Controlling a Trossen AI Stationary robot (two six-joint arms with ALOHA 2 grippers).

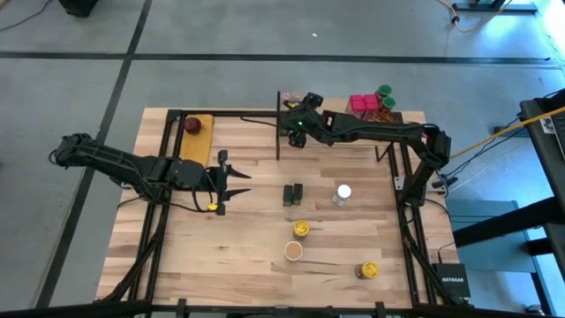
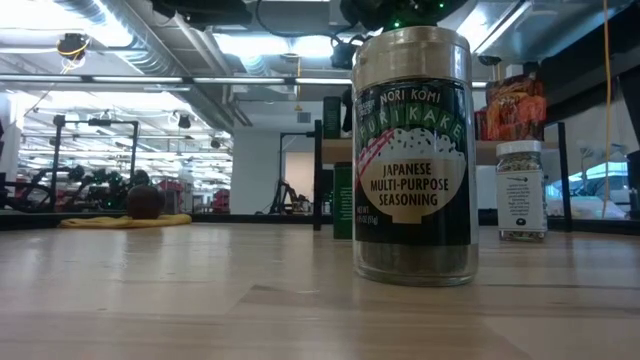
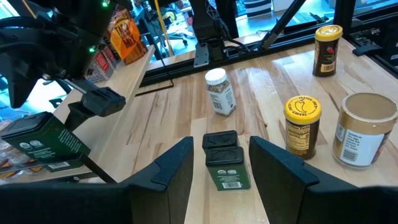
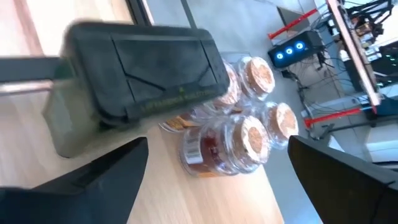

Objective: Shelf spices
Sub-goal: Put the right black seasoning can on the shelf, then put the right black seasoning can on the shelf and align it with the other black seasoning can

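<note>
The right end effector is over the shelf at the far side of the table. Its fingers are spread wide, and a dark tin is between and beyond them, next to some clear jars; I cannot tell if it touches the tin. The left end effector waits over the table, half open and empty. In front of it two dark tins stand together, with a white-lid jar and three more jars nearby.
</note>
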